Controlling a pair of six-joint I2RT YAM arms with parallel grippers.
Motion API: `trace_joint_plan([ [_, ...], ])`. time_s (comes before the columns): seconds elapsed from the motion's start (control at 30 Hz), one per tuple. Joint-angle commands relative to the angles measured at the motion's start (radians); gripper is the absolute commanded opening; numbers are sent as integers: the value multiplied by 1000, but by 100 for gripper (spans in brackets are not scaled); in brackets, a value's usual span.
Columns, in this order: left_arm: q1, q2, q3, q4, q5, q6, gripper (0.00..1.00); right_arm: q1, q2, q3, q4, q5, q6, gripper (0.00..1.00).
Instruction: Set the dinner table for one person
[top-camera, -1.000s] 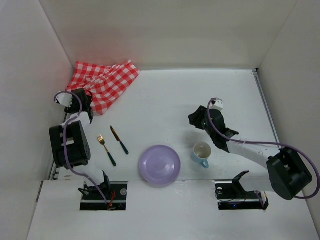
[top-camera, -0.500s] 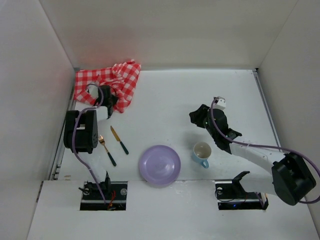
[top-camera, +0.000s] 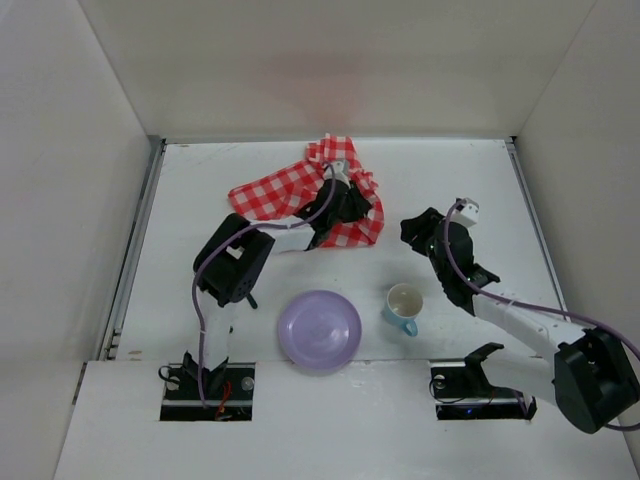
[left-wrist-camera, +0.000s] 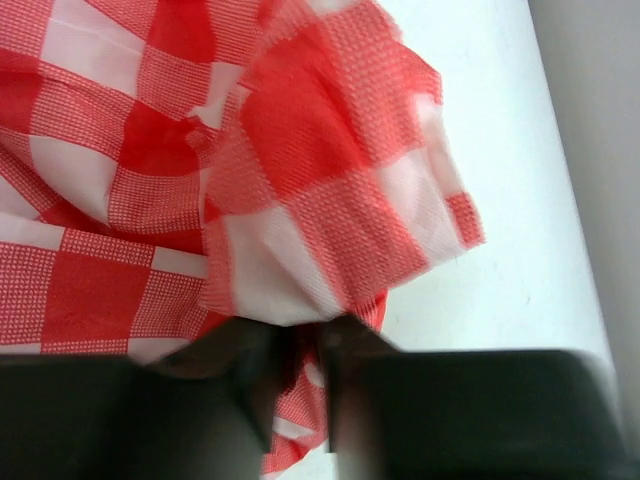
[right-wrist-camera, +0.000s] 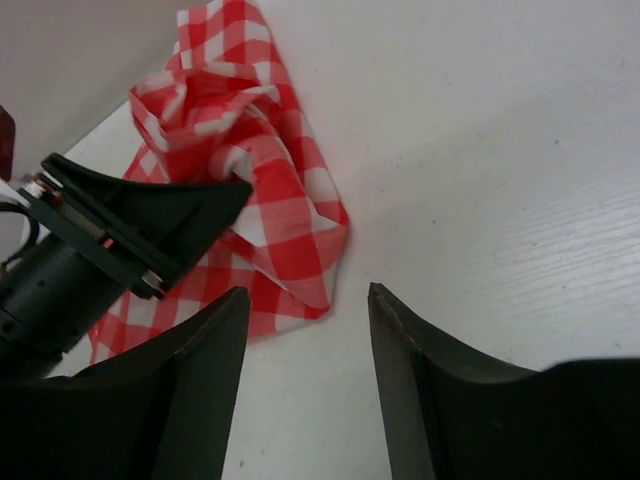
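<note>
My left gripper (top-camera: 347, 203) is shut on the red-checked cloth (top-camera: 290, 190) and holds it bunched over the middle back of the white dinner table (top-camera: 480, 180). In the left wrist view the fingertips (left-wrist-camera: 255, 360) pinch a fold of the cloth (left-wrist-camera: 300, 180). My right gripper (top-camera: 415, 228) is open and empty just right of the cloth. In the right wrist view it (right-wrist-camera: 305, 295) faces the cloth's corner (right-wrist-camera: 290, 230) and the left gripper's body (right-wrist-camera: 130, 240). A purple plate (top-camera: 319, 330) and a blue cup (top-camera: 404, 306) sit near the front.
The left arm (top-camera: 235, 265) reaches across the table's left half and covers the spot where the fork and knife lay; only a dark tip (top-camera: 250, 299) shows. White walls enclose the table on three sides, with metal rails (top-camera: 135, 250) along its sides.
My left gripper has carried the cloth from the far left corner rightwards to the middle back of the table. My right gripper has shifted slightly right. Plate and cup have not moved.
</note>
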Motion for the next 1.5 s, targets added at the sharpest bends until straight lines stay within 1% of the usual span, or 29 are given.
trace_joint_plan([
  [0.0,-23,6,63,-23,23,129,28,-17,-16,-7,39,35,26,60],
  [0.03,-27,-8,54,-23,9,141,37,-23,-15,-10,42,37,27,62],
  [0.07,-29,-34,37,-21,2,153,45,-32,-10,-10,38,38,32,64],
  [0.13,-26,-92,-5,-15,6,168,50,-44,2,-7,33,32,33,66],
  [0.27,-6,-257,-136,22,6,150,55,-57,46,10,42,17,26,73],
  [0.33,14,-325,-188,31,22,104,58,-52,83,40,38,-14,6,74],
  [0.47,95,-400,-257,14,52,-38,58,-29,137,115,13,-38,-50,78],
  [0.53,141,-408,-283,7,43,-65,58,-5,155,157,-13,-39,-69,81],
  [0.6,196,-378,-280,-18,22,-83,59,3,177,207,-48,-28,-96,84],
  [0.73,284,-284,-193,-139,2,-60,59,-12,266,348,-145,-22,-97,88],
  [0.83,307,-250,-155,-174,-14,-46,60,-37,338,462,-224,-29,-111,91],
  [0.93,305,-235,-129,-171,-20,-14,64,-46,428,565,-260,-49,-148,92],
  [1.0,302,-209,-96,-184,3,9,66,-66,497,643,-324,-66,-149,92],
  [1.1,302,-178,-43,-259,11,44,66,-92,571,723,-402,-62,-143,89],
  [1.27,295,-137,29,-326,-98,118,66,-147,637,766,-430,-74,-126,84],
  [1.33,292,-98,87,-372,-112,145,66,-179,662,774,-424,-124,-107,71],
  [1.37,290,-77,121,-403,-116,158,66,-190,668,775,-423,-147,-100,66],
  [1.43,285,-39,172,-452,-121,182,66,-222,677,772,-404,-189,-85,47],
  [1.47,282,-17,195,-475,-129,196,65,-245,677,760,-389,-195,-68,34],
])
